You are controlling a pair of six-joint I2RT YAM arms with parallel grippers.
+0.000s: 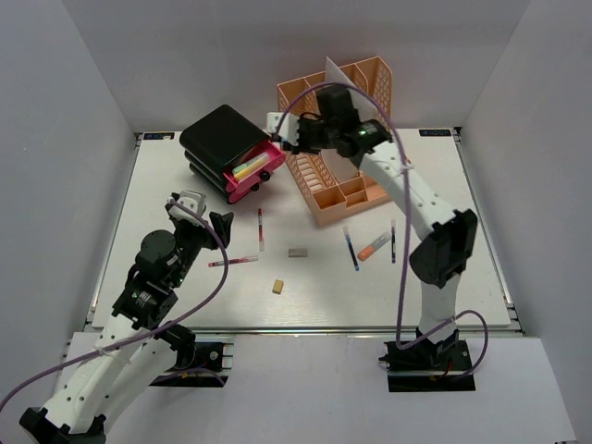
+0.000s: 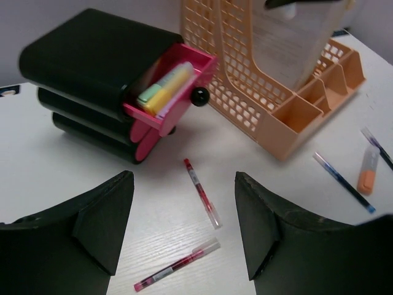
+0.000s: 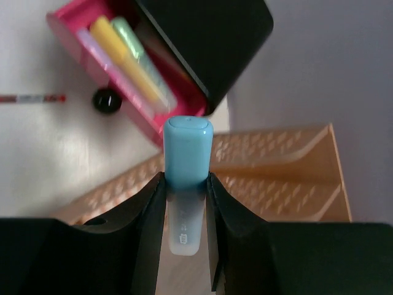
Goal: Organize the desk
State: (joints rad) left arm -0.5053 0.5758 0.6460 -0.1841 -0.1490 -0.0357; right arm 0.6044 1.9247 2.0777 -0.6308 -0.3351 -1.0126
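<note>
Desk [image 1: 351,301] long axis L-R (top cam)

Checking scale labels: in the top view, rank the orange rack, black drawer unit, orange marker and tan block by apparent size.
Largest to smallest:
1. orange rack
2. black drawer unit
3. orange marker
4. tan block

The desk [image 1: 314,301] was a large, flat, white rectangular tabletop. It lay level and filled the centre of the top view, narrowing toward the upper edge of the frame. Metal rails bordered its near, left and right sides. The left wrist view showed a faint grain.
</note>
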